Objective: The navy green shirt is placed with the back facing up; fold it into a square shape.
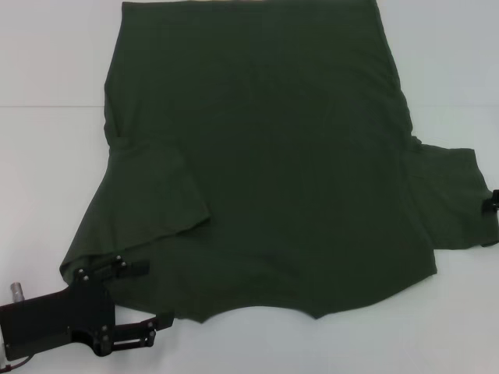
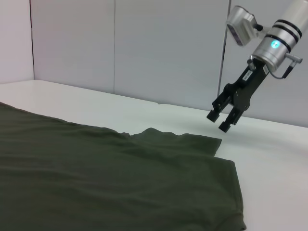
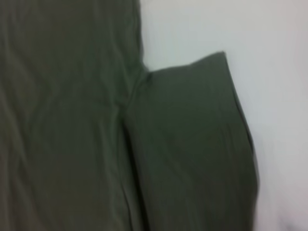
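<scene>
Shirt (image 1: 265, 156) lies spread flat on the white table (image 1: 47, 117), neck opening at the near edge, hem at the far edge, so the right sleeve sticks out sideways within reach of the right arm. Sleeve (image 1: 156, 195) on the robot's left is flopped partly inward over the body, its edge making a raised fold; the right sleeve (image 1: 456, 199) lies flat out to the side. Left gripper (image 1: 129, 300) sits low at the near-left shoulder corner, fingers spread, one over the cloth edge and one just off it above the table. Nothing looks pinched yet, so I judge it is lining up to grab that corner. Right gripper (image 2: 222, 120) hangs above the table just beyond the right sleeve's outer edge, fingers parted, empty, apart from the fabric. Its wrist view looks straight down on that sleeve and the side seam. Probable plan: each arm takes its side and folds it inward. Only the left sleeve is folded inward so far.
</scene>
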Available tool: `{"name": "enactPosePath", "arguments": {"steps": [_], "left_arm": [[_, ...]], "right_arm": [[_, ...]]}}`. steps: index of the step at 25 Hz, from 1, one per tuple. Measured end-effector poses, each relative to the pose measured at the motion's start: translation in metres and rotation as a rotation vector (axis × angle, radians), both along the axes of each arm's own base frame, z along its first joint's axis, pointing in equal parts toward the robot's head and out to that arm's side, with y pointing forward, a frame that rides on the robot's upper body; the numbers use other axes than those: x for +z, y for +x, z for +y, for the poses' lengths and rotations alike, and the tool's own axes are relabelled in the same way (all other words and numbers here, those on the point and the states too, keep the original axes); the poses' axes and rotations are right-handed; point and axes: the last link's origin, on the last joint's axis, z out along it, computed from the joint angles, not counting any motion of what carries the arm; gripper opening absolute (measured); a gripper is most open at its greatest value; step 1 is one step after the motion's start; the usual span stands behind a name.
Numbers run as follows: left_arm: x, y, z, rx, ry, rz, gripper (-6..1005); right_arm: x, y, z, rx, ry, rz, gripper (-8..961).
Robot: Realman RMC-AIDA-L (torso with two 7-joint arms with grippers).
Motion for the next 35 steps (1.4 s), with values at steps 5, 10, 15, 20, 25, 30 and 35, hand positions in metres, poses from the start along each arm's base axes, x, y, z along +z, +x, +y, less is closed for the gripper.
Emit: {"name": "enactPosePath", "arguments": {"steps": [5,10,15,20,25,30,35], "left_arm": [[-0.001,0.001,0.0,0.0,-0.003,-0.003,888],[-0.002,0.002,-0.001,-0.005,-0.007,-0.008,888],[-0.002,0.002,-0.001,-0.006,-0.008,-0.008,888],[-0.003,0.003,-0.001,-0.006,-0.008,-0.01,888],[-0.003,0.003,-0.001,-0.007,-0.008,-0.011,888],[-0.003,0.004,0.0,-0.009,-0.009,-0.011,888],[-0.004,0.004,0.0,-0.011,-0.009,-0.013,888]], "right_arm": [[-0.006,0.004,0.001,-0.007,0.009,-0.001,918],[-0.013,0.003,0.006,0.0,0.015,-0.004,919],[-0.023,0.003,0.008,0.002,0.002,-0.013,918],[-0.027,0.003,0.01,0.004,0.003,-0.02,917],[-0.03,0.002,0.01,0.005,-0.001,-0.017,916],[-0.035,-0.001,0.013,0.016,0.001,-0.023,910],[-0.039,-0.002,0.015,0.023,-0.008,-0.033,888]]}}
